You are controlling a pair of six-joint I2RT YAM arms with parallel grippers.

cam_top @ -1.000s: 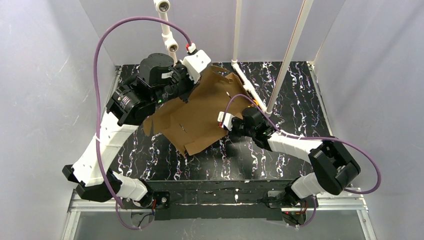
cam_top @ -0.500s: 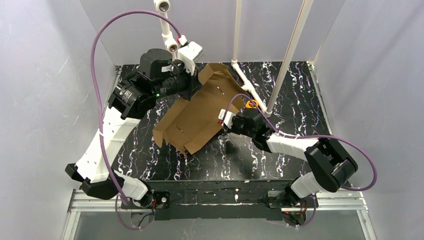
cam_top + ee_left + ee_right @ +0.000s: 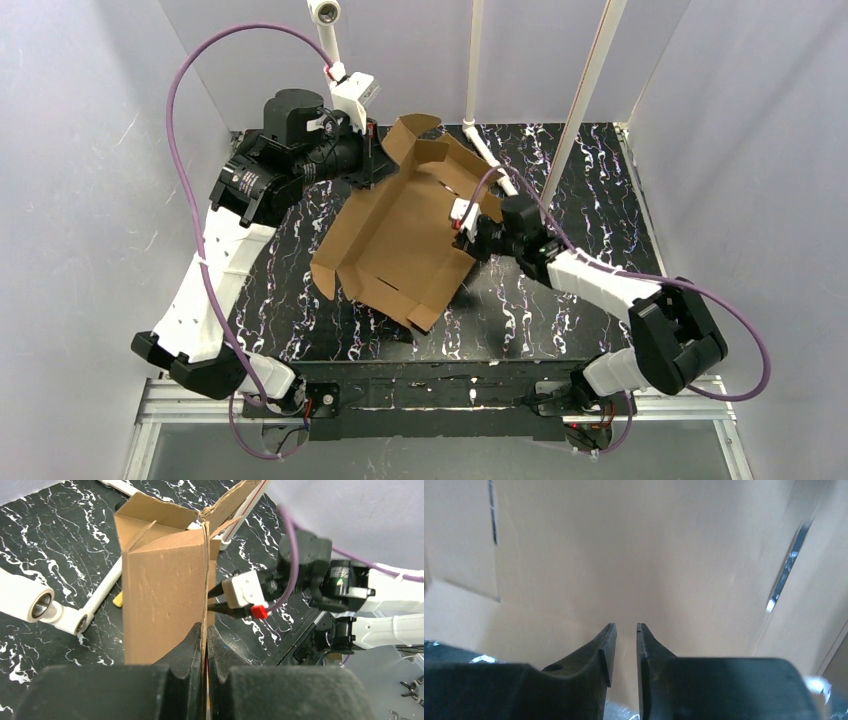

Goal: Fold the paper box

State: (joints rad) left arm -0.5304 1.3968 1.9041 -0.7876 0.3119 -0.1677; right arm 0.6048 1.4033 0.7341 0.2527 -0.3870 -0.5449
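The black white-veined table fills the top view. The paper box lies across its middle, half opened. Its broad base panel is tilted, with flaps raised at its 12 o'clock end and an upright wall along its 10 o'clock side.

Only the top view shows the whole box and both arms reaching it. The left arm comes in from 10 o'clock and the right from 4 o'clock. Only the left wrist view shows the pinched cardboard wall edge-on, standing upright, with white pipes on the table behind it at 9 o'clock. The right wrist view shows only smooth brown cardboard with slots at 10 and 2 o'clock.

The left gripper sits at the box's 11 o'clock corner. It is clenched on the edge of the upright wall, with the pads pressed on either face.

The right gripper is at the box's 3 o'clock edge. Its jaws stand a narrow gap apart and nothing is visible between them. The tips point at the inner face of the panel, and I cannot tell whether they touch it.
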